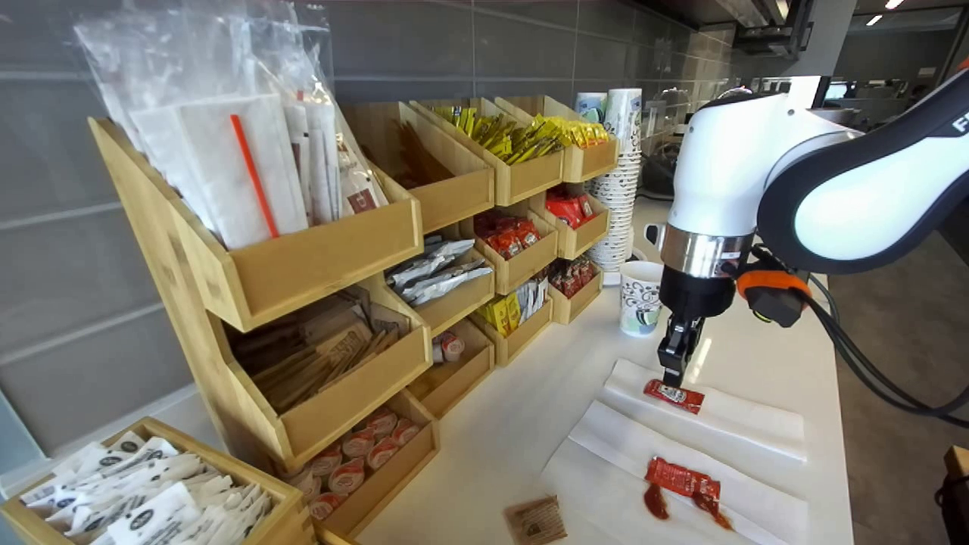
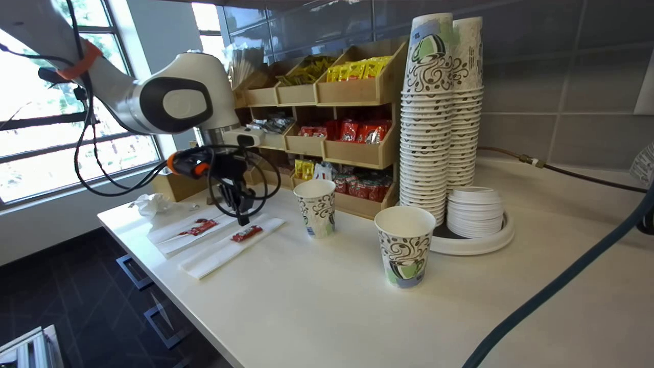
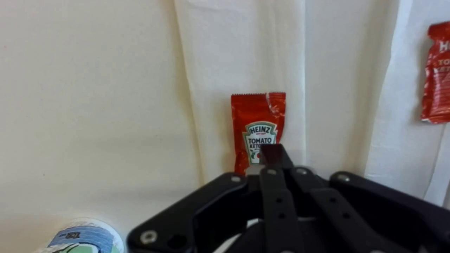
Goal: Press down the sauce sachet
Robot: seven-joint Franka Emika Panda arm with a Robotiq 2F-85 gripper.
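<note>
Hanging just above an end of the red sachet (image 3: 255,117), the tool (image 1: 673,375) is pressed together.

The sachet lies label up on a folded napkin (image 1: 757,420) on the surface (image 2: 306,301); in the wrist view the tool hides its lower end. Beside that, the other sachet (image 1: 681,479) lies on the other napkin (image 1: 628,443), with 2 blobs of sauce (image 1: 656,502) at its edge. A brown packet (image 1: 536,521) lies near them. In both exterior views a cup (image 2: 318,212) stands upright near the napkin under the tool. In an exterior view the other cup (image 2: 406,253) stands upright farther off, with 2 stacks (image 2: 425,133) of cups behind it and a pile of lids (image 2: 475,212) on a tray (image 2: 475,249). Wooden bins (image 1: 341,265) of packets line the wall (image 1: 409,45).
</note>
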